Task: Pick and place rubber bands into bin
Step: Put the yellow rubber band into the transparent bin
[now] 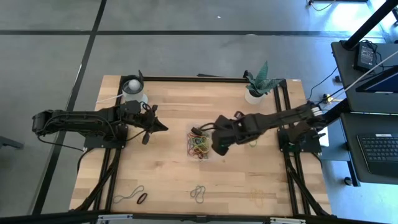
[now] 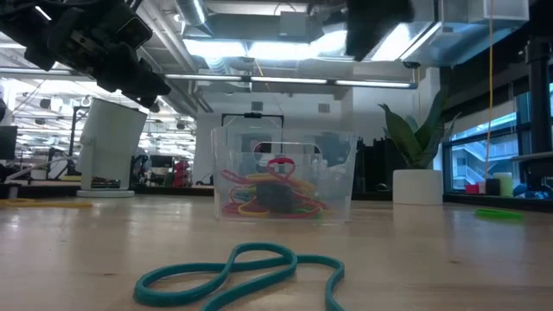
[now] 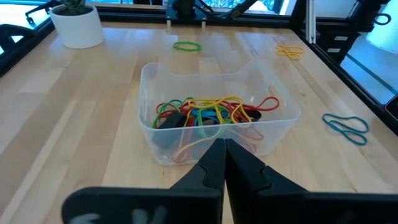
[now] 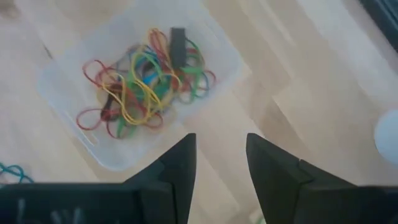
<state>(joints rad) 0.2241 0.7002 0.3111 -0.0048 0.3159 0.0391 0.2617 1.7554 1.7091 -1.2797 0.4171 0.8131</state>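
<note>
The bin (image 1: 200, 142) sits near the centre of the wooden table (image 1: 168, 180), between the two arms, and it holds a tangled heap of rubber bands (image 4: 144, 84) in red, yellow, green, blue and dark colours, which fills most of its floor. The right gripper (image 4: 219, 163) hangs above the table just beside the bin, on the side toward the right arm's base; its two dark fingers stand apart with a clear gap between them, and nothing is held in that gap. In the high view the right gripper (image 1: 219, 144) overlaps the bin's right-hand edge. The left gripper (image 3: 222, 163) is poised above the table on the bin's opposite side, pointing at the bin's near wall; its fingers are pressed together to a single tip, and they grasp nothing. In the high view the left gripper (image 1: 163, 127) is apart from the bin. Several loose bands lie on the table outside the bin: a teal band (image 2: 242, 272) folded into a figure-eight near the front edge, and a green band (image 3: 187, 46) and a yellow band (image 3: 290, 51) farther toward the right arm's side; a black oval object lies near the front left. A white lamp (image 1: 133, 89) stands at the back left corner, and a white plant pot (image 1: 255, 94) with a green plant stands at the back right.
</note>
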